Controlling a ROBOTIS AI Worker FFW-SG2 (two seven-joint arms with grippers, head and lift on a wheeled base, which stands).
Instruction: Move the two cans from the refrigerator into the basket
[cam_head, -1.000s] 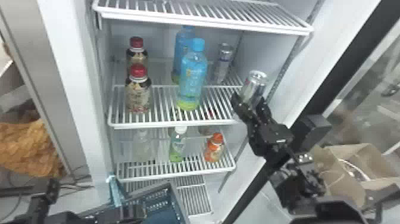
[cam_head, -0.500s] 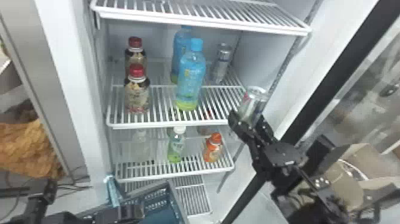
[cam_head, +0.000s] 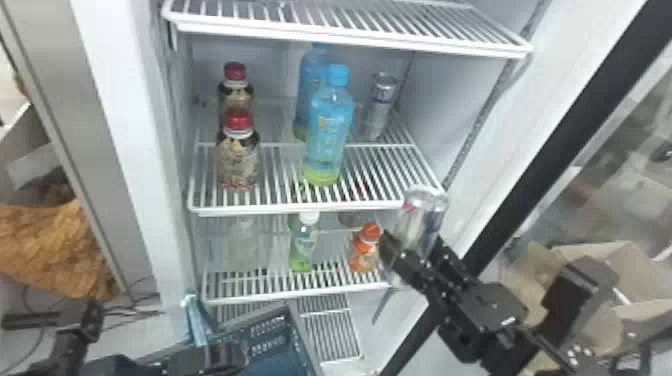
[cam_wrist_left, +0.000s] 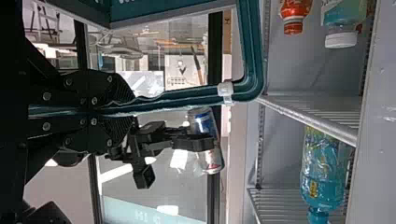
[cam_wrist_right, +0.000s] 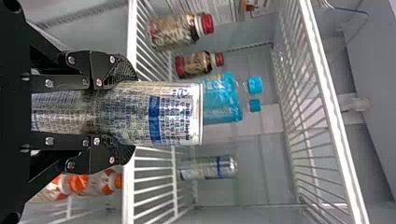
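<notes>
In the head view my right gripper (cam_head: 417, 252) holds a silver can (cam_head: 424, 215) in front of the middle shelf's right front corner. The right wrist view has that can (cam_wrist_right: 159, 113) between the pads of my right gripper (cam_wrist_right: 119, 112), which is shut on it. A second can (cam_head: 381, 105) stands at the back right of the middle shelf. My left gripper (cam_head: 195, 350) is low at the left, by the blue-green basket (cam_head: 300, 340). In the left wrist view my left gripper (cam_wrist_left: 114, 108) is shut on the rim of the basket (cam_wrist_left: 252, 56).
Blue bottles (cam_head: 330, 130) and red-capped bottles (cam_head: 238, 155) stand on the middle shelf (cam_head: 300, 206). A green bottle (cam_head: 303, 245) and an orange one (cam_head: 365, 250) are on the shelf below. The refrigerator's dark door frame (cam_head: 550, 145) rises at the right.
My right gripper has drawn back and down from the middle shelf with the can in it. The left gripper and the basket have hardly moved.
</notes>
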